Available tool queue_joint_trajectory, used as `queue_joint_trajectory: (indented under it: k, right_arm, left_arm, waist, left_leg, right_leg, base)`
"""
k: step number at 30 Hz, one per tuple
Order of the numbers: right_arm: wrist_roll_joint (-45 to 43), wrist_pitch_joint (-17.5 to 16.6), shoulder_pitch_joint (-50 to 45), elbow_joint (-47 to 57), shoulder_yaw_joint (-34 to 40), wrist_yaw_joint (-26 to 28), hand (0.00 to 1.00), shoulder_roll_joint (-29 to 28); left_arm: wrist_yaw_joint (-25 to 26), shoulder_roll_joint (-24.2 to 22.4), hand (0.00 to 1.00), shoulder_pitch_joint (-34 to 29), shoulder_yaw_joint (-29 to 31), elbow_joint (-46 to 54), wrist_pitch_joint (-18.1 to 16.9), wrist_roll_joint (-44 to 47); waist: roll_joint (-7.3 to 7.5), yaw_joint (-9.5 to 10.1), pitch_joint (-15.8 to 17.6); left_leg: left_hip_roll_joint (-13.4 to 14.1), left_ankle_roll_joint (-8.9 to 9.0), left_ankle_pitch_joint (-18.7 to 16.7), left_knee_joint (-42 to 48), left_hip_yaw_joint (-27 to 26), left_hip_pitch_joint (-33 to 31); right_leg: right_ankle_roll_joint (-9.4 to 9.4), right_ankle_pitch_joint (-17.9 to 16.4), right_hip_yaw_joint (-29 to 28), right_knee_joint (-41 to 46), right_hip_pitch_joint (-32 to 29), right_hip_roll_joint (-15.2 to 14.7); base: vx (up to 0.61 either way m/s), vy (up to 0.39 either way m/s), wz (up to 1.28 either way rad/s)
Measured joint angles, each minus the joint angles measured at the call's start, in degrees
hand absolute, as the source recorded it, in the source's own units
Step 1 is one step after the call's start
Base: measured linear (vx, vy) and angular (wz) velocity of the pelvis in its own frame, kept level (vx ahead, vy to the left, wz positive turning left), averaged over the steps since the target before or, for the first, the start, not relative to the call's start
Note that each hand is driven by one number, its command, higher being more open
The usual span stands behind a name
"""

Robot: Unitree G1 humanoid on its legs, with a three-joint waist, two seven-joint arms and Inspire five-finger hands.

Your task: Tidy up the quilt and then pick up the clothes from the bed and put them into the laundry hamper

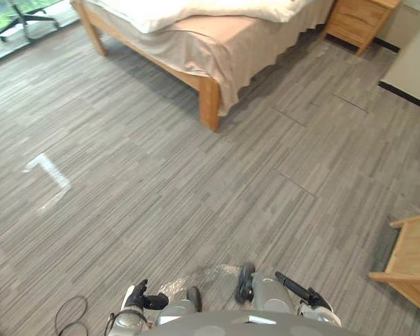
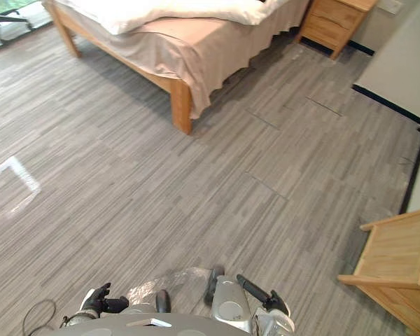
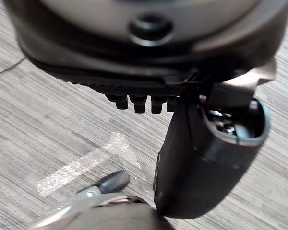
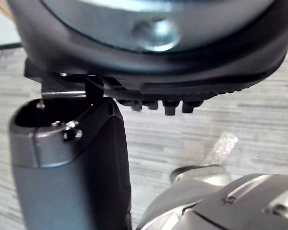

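Observation:
A white quilt (image 1: 196, 10) lies rumpled on a wooden bed (image 1: 208, 101) with a beige sheet (image 1: 224, 49), at the far side of the room. I stand well back from it on the grey plank floor. My left hand (image 1: 143, 299) hangs low by my side, fingers relaxed and holding nothing. My right hand (image 1: 299, 288) hangs low on the other side, fingers straight and holding nothing. In the wrist views the left fingertips (image 3: 139, 103) and the right fingertips (image 4: 168, 106) point down over bare floor.
A wooden nightstand (image 1: 357, 17) stands right of the bed. A low wooden piece of furniture (image 1: 413, 259) juts in at the near right. An office chair (image 1: 24, 17) is at the far left. A white tape mark (image 1: 49, 175) lies on the floor.

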State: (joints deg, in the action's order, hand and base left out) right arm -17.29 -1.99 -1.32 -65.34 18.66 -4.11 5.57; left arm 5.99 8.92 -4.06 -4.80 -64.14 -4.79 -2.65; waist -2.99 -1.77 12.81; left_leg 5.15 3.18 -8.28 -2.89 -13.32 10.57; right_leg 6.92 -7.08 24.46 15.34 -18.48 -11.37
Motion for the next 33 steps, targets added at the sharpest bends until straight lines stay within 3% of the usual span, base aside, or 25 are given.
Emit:
queue_joint_trajectory:
  k: [3,4,5,6,7,8,9,10,11,13,15,17,19,20,21,22,23,24,25,26,27,30,31,32,33]
  right_arm:
    - [-2.32,-0.64,-0.83,0.48,0.3,-0.23,1.0,-0.84]
    - [-2.24,-0.68,-1.15,0.28,-0.65,-0.22,1.0,-1.43]
    - [-2.26,-0.58,-1.16,-0.19,-0.76,-0.02,1.0,-0.9]
    - [-2.17,-0.55,-1.2,-0.28,-0.8,0.16,1.0,-0.04]
    - [-1.73,-0.37,-1.19,-0.58,-1.93,0.15,1.0,2.34]
    - [-1.1,-0.3,-0.55,-1.56,-4.46,-0.44,1.0,4.25]
    - [-1.09,-0.23,0.34,-2.3,-5.39,-0.71,1.0,4.81]
    - [-1.09,0.33,2.55,-4.45,-7.16,-1.34,1.0,5.29]
    - [-1.08,0.58,4.03,-5.61,-8.77,-1.5,1.0,5.07]
    - [-0.99,0.14,4.88,-5.8,-10.02,-1.49,1.0,4.12]
    - [-0.99,-0.02,6.36,-5.71,-10.25,-1.6,1.0,3.17]
    - [-0.96,0.01,6.75,-4.95,-10.27,-2.39,1.0,2.59]
    - [-0.91,0.0,6.44,-3.89,-9.73,-3.31,1.0,1.7]
    - [-0.27,0.01,5.24,-3.75,-9.01,-3.98,1.0,0.68]
    - [1.95,0.07,4.09,-3.73,-9.08,-4.02,1.0,-1.03]
    - [3.21,0.14,3.68,-3.83,-8.88,-4.01,1.0,-2.02]
    - [4.17,0.2,3.67,-4.04,-7.07,-3.87,1.0,-3.67]
    - [5.69,0.19,3.42,-4.14,-4.96,-3.8,1.0,-4.52]
    - [5.69,0.22,3.27,-4.17,-4.08,-3.84,1.0,-4.73]
    - [5.54,0.55,3.22,-3.8,-2.1,-4.01,1.0,-4.86]
    - [5.65,0.38,2.9,-2.92,-2.11,-4.13,1.0,-4.31]
    - [5.97,-0.13,2.27,-0.04,-2.79,-3.9,1.0,-2.97]
    - [6.33,-0.22,2.29,0.26,-2.9,-3.77,1.0,-2.85]
    - [6.98,-0.2,2.29,0.66,-2.95,-3.53,1.0,-2.31]
    - [7.55,-0.2,2.25,0.71,-2.94,-3.49,1.0,-2.03]
  left_arm:
    - [-0.4,0.23,1.0,-0.5,0.2,-0.54,-0.59,-1.8]
    - [-0.42,1.19,1.0,-1.22,0.63,-0.35,-1.77,-2.43]
    - [-0.32,0.36,1.0,-1.01,1.53,0.21,-1.95,-2.29]
    - [-0.07,-0.57,1.0,-1.2,2.44,0.69,-2.06,-2.06]
    - [-0.04,-2.74,1.0,-1.84,4.7,1.59,-2.61,-1.59]
    - [-0.05,-4.74,1.0,-2.7,5.74,3.16,-3.02,0.4]
    - [-0.17,-4.93,1.0,-2.72,5.82,3.96,-3.14,0.52]
    - [-0.64,-4.43,1.0,-2.7,5.57,5.34,-3.96,1.82]
    - [-0.95,-3.51,1.0,-2.69,5.11,7.0,-4.57,2.97]
    - [-1.23,-3.24,1.0,-2.7,5.11,9.3,-5.63,5.64]
    - [-1.44,-2.8,1.0,-2.48,4.95,11.32,-6.43,7.13]
    - [-0.8,-2.91,1.0,0.0,4.52,11.03,-5.37,7.6]
    - [0.42,-3.28,1.0,1.37,4.6,9.88,-4.28,8.69]
    - [0.99,-3.18,1.0,1.66,4.73,8.7,-3.59,9.61]
    - [1.67,-2.79,1.0,1.97,5.67,8.14,-2.94,10.66]
    - [2.23,-2.29,1.0,2.33,5.98,7.36,-2.55,11.44]
    - [3.01,-1.09,1.0,2.71,6.58,5.72,-2.36,11.56]
    - [3.49,-0.39,1.0,3.22,6.88,4.54,-2.36,11.41]
    - [3.68,-0.15,1.0,3.73,6.82,3.75,-2.24,11.39]
    - [4.24,-0.41,1.0,4.03,6.64,2.74,-1.36,11.63]
    - [4.55,-0.78,1.0,3.9,6.15,2.08,-1.21,11.72]
    - [4.56,-2.86,1.0,4.38,4.51,1.14,-1.37,13.57]
    - [4.39,-3.44,1.0,4.58,4.48,1.15,-1.4,13.74]
    - [4.14,-4.47,1.0,4.62,4.36,1.18,-1.57,13.58]
    - [3.97,-4.55,1.0,4.71,4.28,1.2,-1.61,13.7]
  waist:
    - [1.2,-1.05,-0.24]
    - [2.96,-0.73,-0.98]
    - [1.98,-0.87,-1.27]
    - [0.5,-0.71,-1.34]
    - [-3.53,0.29,-1.0]
    - [-5.41,1.33,-0.57]
    - [-5.85,1.89,-0.22]
    - [-5.34,2.42,0.19]
    - [-4.04,3.14,0.97]
    - [-2.12,4.87,1.7]
    - [-0.91,5.98,2.13]
    - [-0.87,6.13,2.06]
    - [-1.37,6.41,1.96]
    - [-0.8,6.59,1.68]
    - [1.48,7.35,0.51]
    - [3.16,7.88,-0.48]
    - [5.6,7.66,-1.21]
    - [7.34,7.04,-1.18]
    - [7.87,6.63,-1.09]
    - [7.71,5.25,-0.82]
    - [6.17,4.48,-0.19]
    - [3.72,3.04,-0.05]
    - [3.62,3.07,-0.09]
    - [3.18,3.1,-0.17]
    - [3.12,3.06,-0.24]
  left_leg:
    - [2.04,4.19,-3.41,1.67,-2.23,5.64]
    - [2.9,5.77,-5.39,9.75,-1.55,4.02]
    - [6.18,6.15,-6.69,22.91,0.04,-0.34]
    - [8.74,4.86,-5.86,29.72,0.58,-2.62]
    - [13.95,-1.49,-0.61,42.78,1.91,-6.92]
    - [16.13,-2.48,2.56,53.55,5.2,-11.33]
    - [15.44,-0.98,1.35,58.74,6.97,-13.34]
    - [12.88,1.61,-0.79,64.7,8.68,-17.24]
    - [10.15,2.52,-2.68,66.14,8.15,-20.55]
    - [7.27,2.42,-4.75,60.71,4.27,-25.15]
    - [3.42,0.94,-4.95,44.11,-0.86,-29.21]
    - [0.1,-1.11,2.37,18.25,-7.46,-31.07]
    - [-0.69,-2.17,4.14,12.38,-10.77,-33.13]
    - [-2.43,-4.63,4.87,11.44,-11.56,-33.0]
    - [-5.01,-12.41,10.76,11.78,-8.15,-31.87]
    - [-5.74,-14.53,12.93,12.12,-7.78,-31.22]
    - [-6.55,-15.14,13.85,12.05,-8.16,-27.99]
    - [-7.71,-12.87,11.25,11.71,-6.76,-24.12]
    - [-8.34,-12.4,9.96,11.56,-5.71,-22.23]
    - [-8.81,-11.1,6.93,11.36,-2.63,-16.26]
    - [-8.4,-10.33,5.18,10.79,-0.42,-12.31]
    - [-5.78,-9.25,3.68,7.31,8.02,-2.96]
    - [-5.38,-9.09,3.59,7.34,10.03,-2.31]
    - [-4.41,-6.85,2.24,7.77,13.48,-1.16]
    - [-4.11,-5.56,1.35,7.85,15.21,-0.58]
  right_leg:
    - [-1.31,4.1,3.31,-2.48,-1.1,-2.4]
    - [-3.88,4.81,2.5,-1.47,-0.91,-2.31]
    - [-7.16,9.75,2.2,-0.29,0.48,-0.65]
    - [-8.36,10.46,2.55,-0.38,1.78,1.08]
    - [-10.27,8.24,2.71,-1.58,5.13,5.47]
    - [-11.97,6.23,1.17,-3.44,8.39,9.36]
    - [-12.42,5.23,-0.07,-4.06,9.98,10.59]
    - [-12.79,3.76,-1.92,-5.46,13.18,11.81]
    - [-12.14,2.49,-4.11,-7.62,17.0,12.55]
    - [-11.11,1.98,-6.87,-10.94,22.2,12.99]
    - [-10.34,1.09,-8.69,-16.29,27.87,13.21]
    - [-9.63,-1.39,-8.95,-19.9,33.21,14.1]
    - [-7.99,-3.86,-9.15,-19.87,36.27,15.65]
    - [-6.38,-5.05,-8.96,-19.83,40.31,16.27]
    - [-3.77,-7.68,-9.23,-16.18,41.83,14.88]
    - [-1.72,-9.61,-8.98,-10.61,40.29,13.07]
    - [0.11,-9.72,-8.73,4.25,35.92,9.76]
    - [2.13,-3.28,-9.18,22.56,29.44,6.02]
    - [1.85,-2.42,-9.06,29.9,26.63,4.41]
    - [-1.06,-4.42,-7.39,39.25,22.15,1.56]
    - [-3.21,-5.87,-5.77,39.41,20.46,1.06]
    - [-5.47,-10.27,-3.63,23.78,13.45,1.61]
    - [-4.51,-9.66,-4.29,18.0,12.11,1.6]
    - [-1.57,-7.06,-7.0,6.89,9.79,1.52]
    - [-0.53,-5.02,-8.92,1.83,9.08,1.38]
  base:
    - [0.54,-0.218,-0.09]
    - [0.73,-0.544,0.19]
    - [0.58,-0.537,0.14]
    - [0.71,-0.622,-0.08]
    - [0.65,-0.428,-0.6]
    - [0.67,-0.382,-0.86]
    - [0.66,-0.333,-1.01]
    - [0.63,-0.307,-0.92]
    - [0.63,-0.309,-0.82]
    - [0.64,-0.278,-0.82]
    - [0.74,-0.225,-0.61]
    - [0.7,-0.104,-0.05]
    - [0.72,-0.025,-0.05]
    - [0.78,0.031,-0.25]
    - [0.81,0.041,-0.36]
    - [0.84,0.056,-0.42]
    - [0.81,0.077,-0.15]
    - [0.81,0.091,0.12]
    - [0.94,0.099,0.67]
    - [0.78,0.073,0.89]
    - [0.77,0.047,0.96]
    - [0.8,-0.096,1.29]
    - [0.65,-0.217,1.66]
    - [0.51,-0.224,1.43]
    - [0.65,-0.344,1.92]
